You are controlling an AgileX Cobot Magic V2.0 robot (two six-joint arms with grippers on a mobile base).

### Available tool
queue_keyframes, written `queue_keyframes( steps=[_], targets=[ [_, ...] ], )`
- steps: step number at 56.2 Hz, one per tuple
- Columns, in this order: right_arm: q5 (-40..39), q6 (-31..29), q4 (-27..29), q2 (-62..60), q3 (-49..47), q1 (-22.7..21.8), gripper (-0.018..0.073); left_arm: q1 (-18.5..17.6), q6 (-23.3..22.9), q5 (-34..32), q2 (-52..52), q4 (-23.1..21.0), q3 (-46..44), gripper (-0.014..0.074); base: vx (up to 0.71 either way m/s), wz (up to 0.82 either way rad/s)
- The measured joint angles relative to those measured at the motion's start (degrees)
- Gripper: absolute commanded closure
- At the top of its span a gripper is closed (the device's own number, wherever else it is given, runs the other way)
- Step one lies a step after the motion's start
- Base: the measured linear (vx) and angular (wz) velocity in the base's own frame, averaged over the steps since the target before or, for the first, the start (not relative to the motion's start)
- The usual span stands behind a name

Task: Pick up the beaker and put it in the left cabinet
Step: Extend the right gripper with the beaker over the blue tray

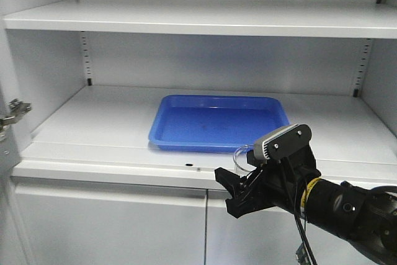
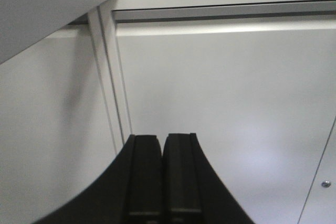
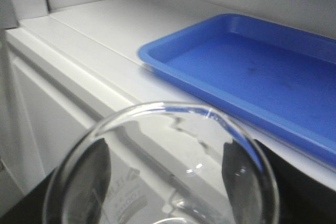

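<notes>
The clear glass beaker [image 1: 240, 156] is held in my right gripper [image 1: 234, 194], just in front of the light grey left cabinet's middle shelf [image 1: 93, 128], by the blue tray's [image 1: 214, 146] front right corner. In the right wrist view the beaker's rim [image 3: 163, 109] fills the foreground, with a black finger [image 3: 92, 177] showing through the glass on each side; the tray [image 3: 157, 56] lies beyond on the shelf [image 3: 89, 30]. My left gripper [image 2: 163, 140] is shut and empty, facing a grey cabinet door panel [image 2: 226, 119].
An upper shelf [image 1: 198, 20] hangs above the tray. The double lower doors [image 1: 105, 228] are closed below the shelf edge. A metal hinge [image 1: 15, 113] sticks out on the open door at the left. Slotted rails [image 1: 87, 60] run up the back corners.
</notes>
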Motion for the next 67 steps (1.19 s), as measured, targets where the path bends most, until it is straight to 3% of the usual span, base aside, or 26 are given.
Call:
queue_keyframes(
  steps=[32,42,53,67],
  targets=[
    [-0.21,0.00,0.00,0.00,0.00,0.00,0.0400,0.00,0.00,0.00,0.00,0.00,0.00,0.0593,0.03,-0.07],
    [0.18,-2.86,0.68,0.23,-1.22,0.00,0.0400,0.00,0.00,0.00,0.00,0.00,0.00,0.0593,0.00,0.00],
    [4.73,-4.91,4.10,6.16,-12.02,0.00,0.0400,0.00,0.00,0.00,0.00,0.00,0.00,0.0593,0.00,0.00],
    [6.50,-4.93,4.55,20.66,-29.48,0.00,0.0400,0.00,0.00,0.00,0.00,0.00,0.00,0.0593,0.00,0.00]
  ],
)
